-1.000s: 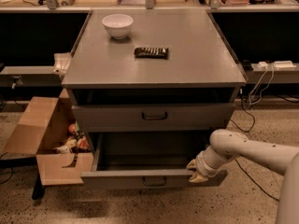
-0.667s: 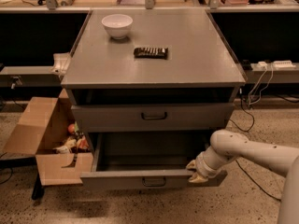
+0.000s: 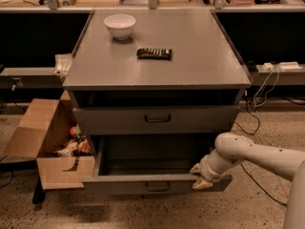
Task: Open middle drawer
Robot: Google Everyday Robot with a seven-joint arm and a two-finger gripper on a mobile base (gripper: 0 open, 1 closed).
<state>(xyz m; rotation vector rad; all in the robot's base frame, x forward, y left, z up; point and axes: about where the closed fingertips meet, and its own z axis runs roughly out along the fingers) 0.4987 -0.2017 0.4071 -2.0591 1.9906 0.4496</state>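
Apparently finishing: middle drawer (image 3: 128,184) stands well open, hand (image 3: 201,177) at its front rim, grip untellable; next, back away.

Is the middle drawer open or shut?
Open. The middle drawer juts out, its inside showing; the gripper is at its front edge, right of the handle.

The tool (image 3: 202,178) sits lower right, at the right end of the middle drawer (image 3: 124,185) front; contact with the panel is indistinct. The arm (image 3: 267,156) is cut by the right edge. Contents of the box (image 3: 33,132), lower left, are unidentifiable.
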